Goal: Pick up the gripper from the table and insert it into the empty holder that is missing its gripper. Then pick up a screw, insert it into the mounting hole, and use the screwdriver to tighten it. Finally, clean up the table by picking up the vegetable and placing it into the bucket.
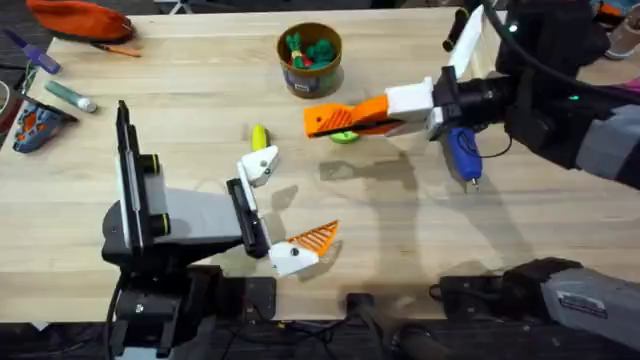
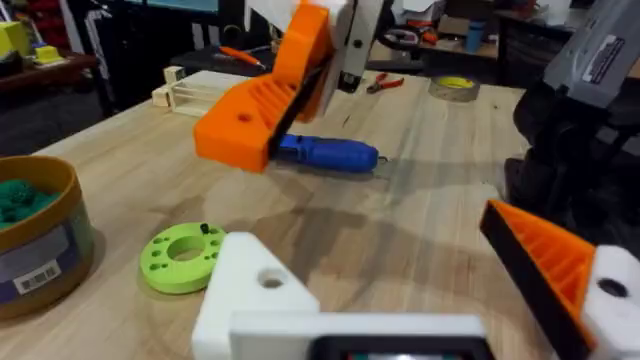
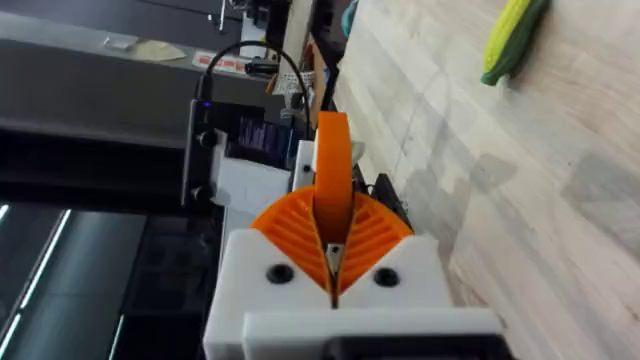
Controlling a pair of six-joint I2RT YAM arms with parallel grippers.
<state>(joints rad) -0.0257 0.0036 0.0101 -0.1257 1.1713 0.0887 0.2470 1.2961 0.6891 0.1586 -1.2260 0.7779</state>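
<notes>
Right end effector [image 1: 320, 120] clamped on gripper [image 1: 335, 115]; left end effector [image 1: 285, 205] apart; bucket [image 1: 310, 80] holds toy vegetables [image 1: 312, 48].

The screwdriver [image 1: 463, 151] was blue, the corn cob [image 1: 259, 136] yellow with a green end, the bucket [image 1: 311, 62] brown-gold. The holed disc [image 2: 183, 257] was lime green. Orange ribbed pads [image 2: 250, 115] sat on white mounts [image 1: 262, 164]; the table [image 1: 400, 220] was pale wood grain.
</notes>
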